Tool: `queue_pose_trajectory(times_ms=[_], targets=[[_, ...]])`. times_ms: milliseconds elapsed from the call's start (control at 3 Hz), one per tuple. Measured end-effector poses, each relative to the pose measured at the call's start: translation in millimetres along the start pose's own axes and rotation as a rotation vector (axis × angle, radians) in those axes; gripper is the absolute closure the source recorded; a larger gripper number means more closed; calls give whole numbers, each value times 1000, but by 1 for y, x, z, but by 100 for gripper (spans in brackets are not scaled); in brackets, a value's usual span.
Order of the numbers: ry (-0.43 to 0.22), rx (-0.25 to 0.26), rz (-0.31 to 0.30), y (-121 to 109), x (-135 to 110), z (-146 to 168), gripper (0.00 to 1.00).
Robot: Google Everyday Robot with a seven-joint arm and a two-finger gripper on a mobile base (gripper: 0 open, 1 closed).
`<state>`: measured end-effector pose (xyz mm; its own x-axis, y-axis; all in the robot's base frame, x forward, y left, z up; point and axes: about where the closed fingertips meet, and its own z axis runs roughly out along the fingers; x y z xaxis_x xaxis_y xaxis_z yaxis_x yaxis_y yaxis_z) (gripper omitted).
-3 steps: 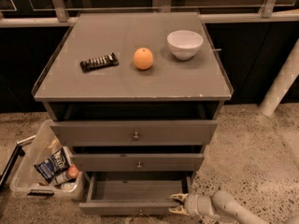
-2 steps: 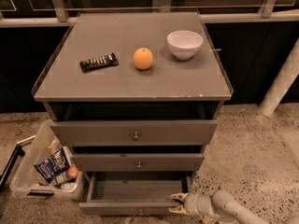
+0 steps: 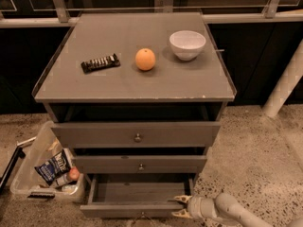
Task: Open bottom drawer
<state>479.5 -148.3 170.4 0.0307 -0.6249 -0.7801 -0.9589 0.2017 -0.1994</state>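
Grey bottom drawer (image 3: 135, 193): 6 o'clock in view, lowest and slimmest of three. It stands pulled out, and its shallow tray shows bare.
Change: my gripper's fingers have opened wider over the last second. The drawer is just as far out and my arm is in the same spot.
Meaning: I judge the pull to be finished or stalled. The task looks done or very nearly so, since the tray is well exposed.
Gripper (image 3: 181, 206): 5 o'clock in view, at the right end of the drawer front. Its fingers (image 3: 179, 198) are spread moderately wide, one by the top edge and one lower by the front face. I cannot tell if they touch the panel. It carries nothing.
Plastic bin (image 3: 28, 183): 8 o'clock, on the floor just beside the cabinet, with packets inside.
Middle drawer (image 3: 141, 164): directly above, set further in.
Top drawer (image 3: 137, 135): above that, tallest front, knob centred.
Cabinet top (image 3: 137, 86): orange (image 3: 145, 59) near the middle, dark bar (image 3: 99, 63) at its 9 o'clock, white bowl (image 3: 187, 45) at its 2 o'clock. All three are apart.
Metal rail (image 3: 246, 18): farthest, 12 o'clock.
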Motion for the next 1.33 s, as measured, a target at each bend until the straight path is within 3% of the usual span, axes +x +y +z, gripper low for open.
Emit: queue_pose_trajectory(times_ms=[333,1333], targets=[[-10,-34,26,6,6,6,100],[7,-37,30,17,7,-4,100]])
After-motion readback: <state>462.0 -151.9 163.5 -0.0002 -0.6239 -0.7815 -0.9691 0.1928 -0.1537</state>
